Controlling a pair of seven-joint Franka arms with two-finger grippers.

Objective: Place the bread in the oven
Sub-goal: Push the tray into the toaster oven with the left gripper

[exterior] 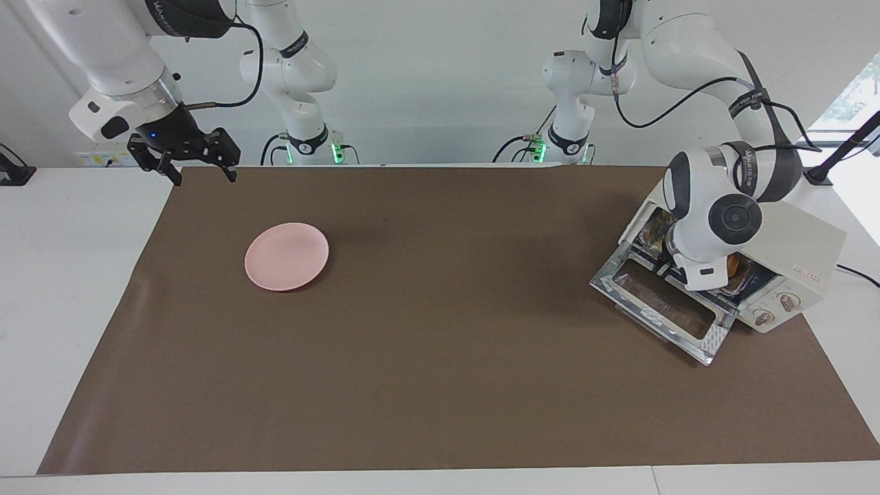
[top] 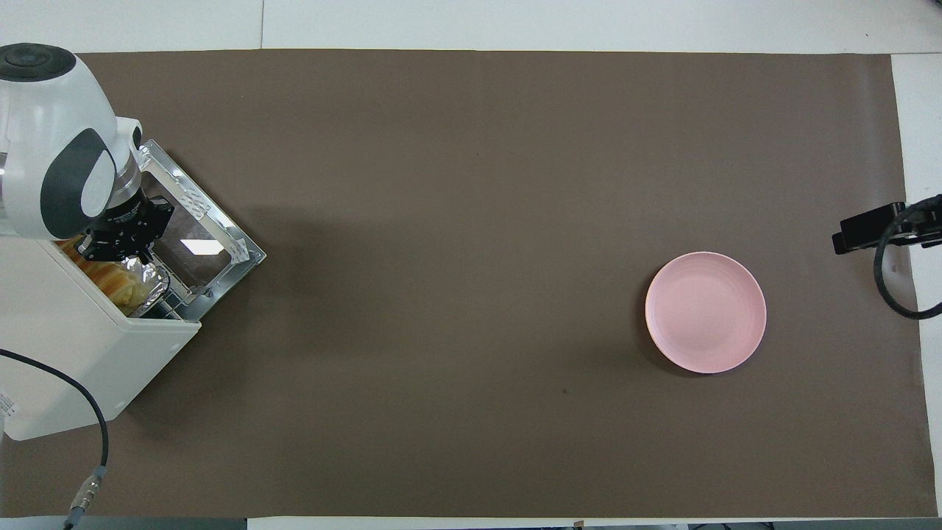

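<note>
The cream-white oven (exterior: 804, 240) (top: 81, 353) stands at the left arm's end of the table, its glass door (exterior: 660, 302) (top: 221, 243) dropped flat. The ridged yellow-orange bread (top: 114, 278) (exterior: 733, 265) lies in a silver foil tray (top: 151, 278) that is almost wholly inside the oven mouth. My left gripper (top: 121, 246) is shut at the tray's outer rim, over the hinge end of the door; the arm's wrist hides its fingertips in the facing view. My right gripper (exterior: 204, 177) waits open in the air over the mat's edge at the right arm's end.
A round pink plate (exterior: 287, 256) (top: 706, 312) lies bare on the brown mat toward the right arm's end. A black cable (top: 88, 412) runs off the oven's back. The open door juts out over the mat.
</note>
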